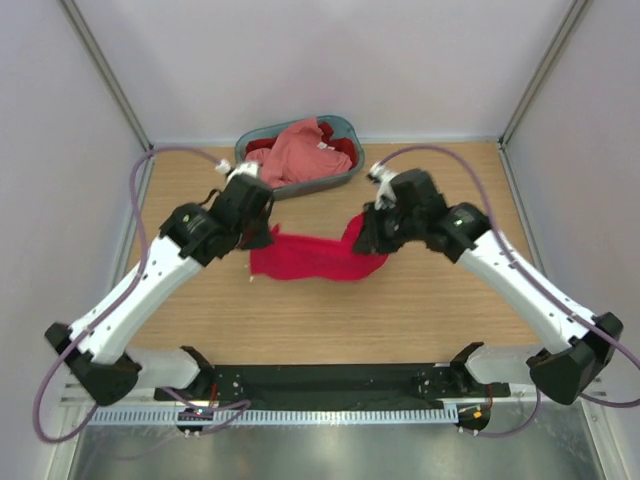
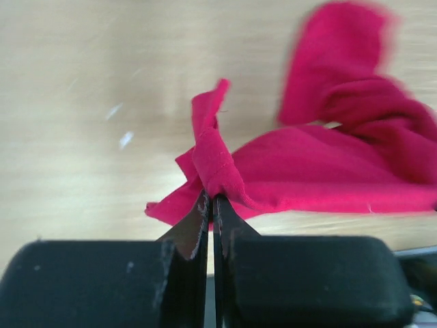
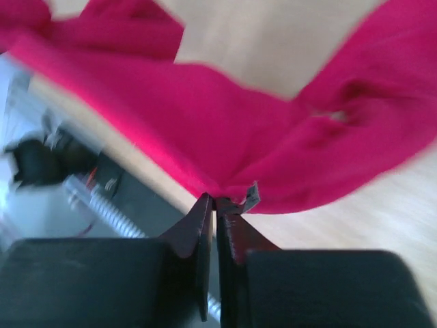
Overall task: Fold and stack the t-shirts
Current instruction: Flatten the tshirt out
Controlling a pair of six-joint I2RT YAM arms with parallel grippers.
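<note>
1. Black left gripper (image 2: pixel 209 199), at 9 o'clock of the crimson t-shirt (image 1: pixel 315 258); jaws clamped together on a bunched hem, with a fold of seam standing up past the fingertips.
2. Crimson t-shirt, near the centre of the wooden table (image 1: pixel 400 310), stretched crumpled between both grippers; all of it held up above the wood in the left wrist view, one sleeve-like flap raised toward 2 o'clock.
3. Grey-blue oval basket (image 1: pixel 330 183), at 12 o'clock of the crimson t-shirt, against the far edge of the table, apart from that shirt.
4. Salmon pink t-shirt (image 1: pixel 295 150), heaped in the basket, filling its left and middle.
5. Darker red t-shirt (image 1: pixel 341 147), in the basket at 3 o'clock of the pink one, mostly covered.
6. Black right gripper (image 3: pixel 215 201), at 2 o'clock of the crimson t-shirt; jaws closed tight on that shirt's edge, cloth draped across above the fingertips, blurred.
</note>
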